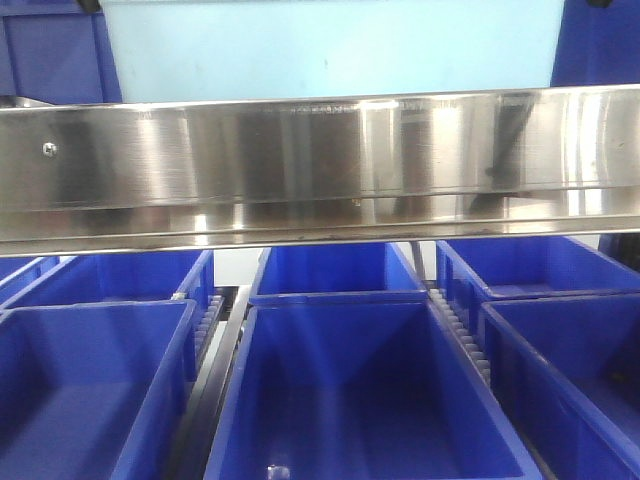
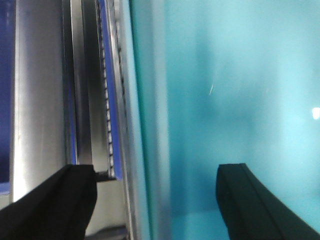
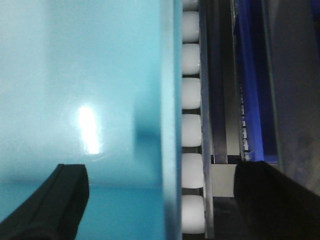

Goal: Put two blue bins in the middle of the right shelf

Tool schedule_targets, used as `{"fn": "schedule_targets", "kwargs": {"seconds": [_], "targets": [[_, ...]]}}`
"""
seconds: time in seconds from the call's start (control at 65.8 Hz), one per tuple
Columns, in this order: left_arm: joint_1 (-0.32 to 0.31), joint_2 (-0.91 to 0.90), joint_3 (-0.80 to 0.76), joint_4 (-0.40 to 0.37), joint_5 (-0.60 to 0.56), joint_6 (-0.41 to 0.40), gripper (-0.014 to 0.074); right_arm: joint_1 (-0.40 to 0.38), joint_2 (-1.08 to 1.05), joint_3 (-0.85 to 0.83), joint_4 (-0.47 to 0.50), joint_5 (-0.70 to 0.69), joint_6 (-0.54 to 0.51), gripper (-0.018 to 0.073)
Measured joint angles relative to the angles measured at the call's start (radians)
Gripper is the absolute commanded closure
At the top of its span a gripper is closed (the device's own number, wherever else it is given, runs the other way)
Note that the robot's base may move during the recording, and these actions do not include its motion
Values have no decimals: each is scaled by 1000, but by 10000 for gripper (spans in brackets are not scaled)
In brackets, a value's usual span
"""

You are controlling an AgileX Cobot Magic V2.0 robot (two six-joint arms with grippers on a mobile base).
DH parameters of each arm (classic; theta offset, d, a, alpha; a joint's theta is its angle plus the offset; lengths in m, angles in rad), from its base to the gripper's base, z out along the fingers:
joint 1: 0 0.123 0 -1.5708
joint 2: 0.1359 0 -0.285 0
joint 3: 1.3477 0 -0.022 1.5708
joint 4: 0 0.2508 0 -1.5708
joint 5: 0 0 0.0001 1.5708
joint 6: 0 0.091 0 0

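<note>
The scene is a metal shelf rack seen from close. A wide steel rail (image 1: 320, 160), brushed and shiny, crosses the front view from side to side. Below it stand several dark blue bins (image 1: 370, 390) in rows, open on top, with toothed roller tracks (image 1: 465, 335) between them. Nothing of the room around the rack shows.

Above the rail, on the upper level, stands one pale blue bin (image 1: 330, 45), its smooth front wall filling the middle of the picture. Darker blue bins (image 1: 45, 50) are beside it on both sides. Only this one pale bin is in sight.

In the left wrist view the pale blue bin (image 2: 240, 100) fills the right part, and its side wall runs from top to bottom. The left hand (image 2: 155, 172) is spread: one of its black fingers (image 2: 50, 205) is outside the wall, over the steel frame, and the other is inside the bin. The wall passes between them and I cannot tell if either finger touches it.

In the right wrist view the pale blue bin (image 3: 75, 75) is on the left, with a line of white rollers (image 3: 191, 95) just beside its wall. The right hand (image 3: 160, 170) is also spread, one finger inside the bin and one finger (image 3: 280, 200) outside, over the rail and a dark blue bin.
</note>
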Motion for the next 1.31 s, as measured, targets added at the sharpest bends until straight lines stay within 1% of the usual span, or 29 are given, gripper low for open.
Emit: {"fn": "schedule_targets", "kwargs": {"seconds": [0.228,0.441,0.547,0.593,0.653,0.729,0.745,0.775,0.79,0.805,0.836,0.851,0.912,0.957,1.018,1.307], "targets": [[16,-4,44,-25,0,8,200,0,0,0,8,0,-11,84],[18,-4,44,-43,0,8,251,0,0,0,8,-1,-13,84],[18,-4,44,-45,0,8,260,0,0,0,8,-1,-13,85],[18,-4,44,-45,0,8,260,0,0,0,8,-1,-13,99],[18,-4,44,-45,0,8,260,0,0,0,8,-1,-14,159],[18,-4,44,-49,0,8,300,0,0,0,8,-1,-14,296],[18,-4,44,-49,0,8,324,0,0,0,8,-1,-16,343],[18,-4,44,-51,0,8,363,0,0,0,8,-1,-16,410],[18,-4,44,-51,0,8,395,0,0,0,8,-1,-16,462],[18,-4,44,-52,0,8,416,0,0,0,8,-1,-16,480],[18,-4,44,-52,0,8,451,0,0,0,8,-1,-16,568],[18,-4,44,-52,0,8,485,0,0,0,8,-1,-16,603],[18,-4,44,-53,0,8,573,0,2,0,4,3,-16,730],[18,-4,44,-58,2,13,641,-1,4,0,-4,3,-16,722],[18,-4,44,-56,2,15,707,-1,6,0,-4,3,-16,722],[18,-4,44,-59,2,33,707,-1,6,0,2,1,-43,722]]}}
